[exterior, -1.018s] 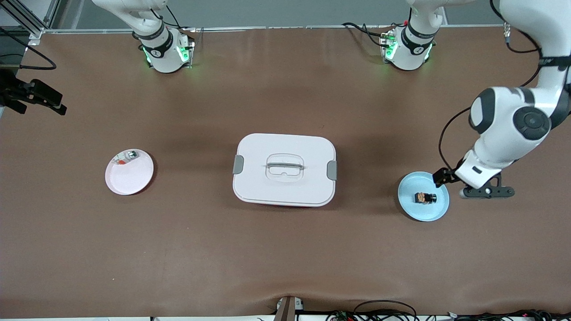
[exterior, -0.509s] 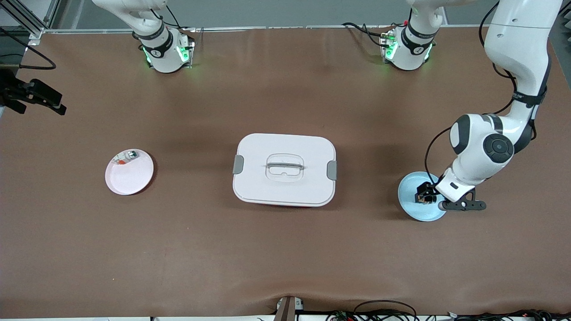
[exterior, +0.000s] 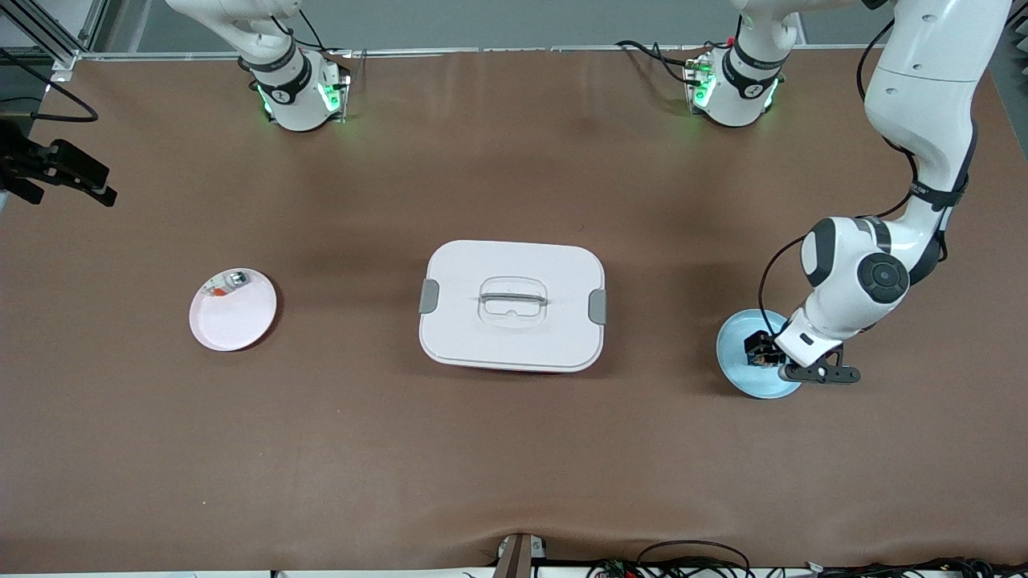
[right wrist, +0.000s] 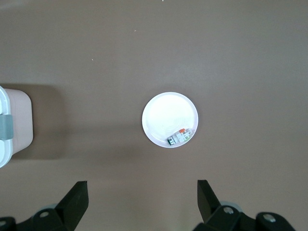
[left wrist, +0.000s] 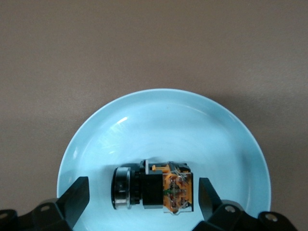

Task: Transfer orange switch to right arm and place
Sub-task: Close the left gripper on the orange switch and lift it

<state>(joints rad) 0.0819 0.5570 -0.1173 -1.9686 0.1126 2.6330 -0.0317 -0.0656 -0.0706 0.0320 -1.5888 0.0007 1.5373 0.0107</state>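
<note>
Orange switch on blue plate, near centre: small, rigid, light. Left gripper jaws open astride; pinch black body. Right gripper waits, open.

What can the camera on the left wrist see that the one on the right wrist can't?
Only the left wrist view shows the orange switch lying on the blue plate, between the left gripper's open fingers.

Only the right wrist view shows the white plate holding a small silver-and-green piece, plus a corner of the white box, under the open right gripper.

Both show the brown table.
</note>
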